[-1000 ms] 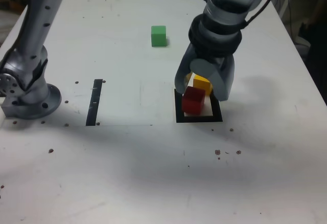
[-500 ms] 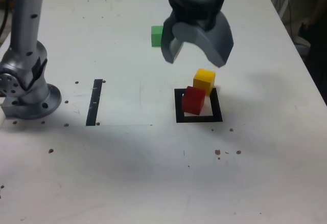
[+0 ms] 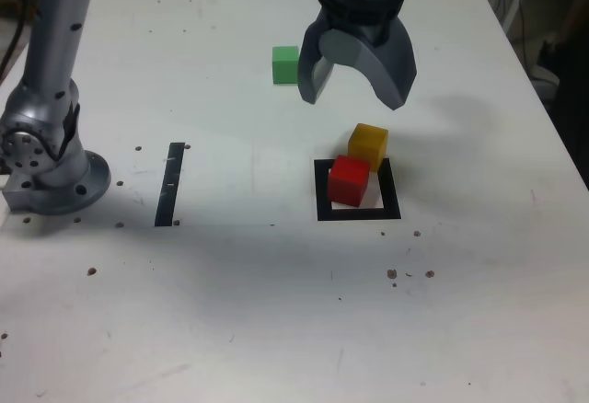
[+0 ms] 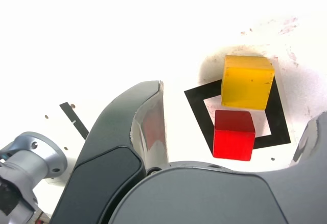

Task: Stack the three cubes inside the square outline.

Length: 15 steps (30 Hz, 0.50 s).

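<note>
my arm (image 3: 55,44) runs off the exterior view's top edge. green cube (image 3: 285,64): in the exterior view it is not hidden behind either finger. wrist view cuts my far finger (image 4: 311,137) at the edge. red cube (image 3: 349,180) and yellow cube (image 3: 368,145) hide part of the square outline (image 3: 322,202).

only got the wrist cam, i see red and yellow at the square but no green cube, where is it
Observer: The green cube is on the table beyond the square, just to the exterior view's left of the gripper.
Operator: touching anything
Observer: No, it stands alone, well apart from the red cube and the yellow cube.
Operator: how high is the gripper
Observer: It hangs above the table, higher than all three cubes, holding nothing.
</note>
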Motion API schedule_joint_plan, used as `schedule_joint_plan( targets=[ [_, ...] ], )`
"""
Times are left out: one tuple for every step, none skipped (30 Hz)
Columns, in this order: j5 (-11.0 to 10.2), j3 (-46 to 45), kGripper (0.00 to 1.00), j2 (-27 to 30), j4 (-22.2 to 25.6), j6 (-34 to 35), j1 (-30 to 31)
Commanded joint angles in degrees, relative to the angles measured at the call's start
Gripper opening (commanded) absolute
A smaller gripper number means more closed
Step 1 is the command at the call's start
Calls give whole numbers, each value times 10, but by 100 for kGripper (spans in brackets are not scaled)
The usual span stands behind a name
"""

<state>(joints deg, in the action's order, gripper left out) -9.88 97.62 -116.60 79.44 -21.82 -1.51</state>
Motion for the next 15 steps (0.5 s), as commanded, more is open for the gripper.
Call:
schedule_joint_plan(
  targets=[
    [5, -4, 95, -6, -9, -1, 0],
    [6, -7, 95, -8, -12, -1, 0],
    [8, -9, 95, -11, -15, -1, 0],
    [9, -10, 95, -14, -17, -1, 0],
    [9, -11, 95, -17, -18, -1, 0],
    [10, -12, 95, -20, -18, -1, -1],
    [10, -12, 95, -22, -18, -1, 0],
    [10, -13, 94, -24, -18, -1, 0],
    [11, -13, 94, -26, -18, -1, 0],
    [11, -13, 94, -28, -18, -1, 0],
    [11, -14, 94, -31, -19, -1, 0],
    [11, -14, 94, -35, -20, -2, 0],
    [11, -14, 94, -38, -21, -2, 0],
    [12, -13, 94, -42, -23, -3, 0],
    [13, -13, 94, -46, -25, -3, 0]
  ],
)
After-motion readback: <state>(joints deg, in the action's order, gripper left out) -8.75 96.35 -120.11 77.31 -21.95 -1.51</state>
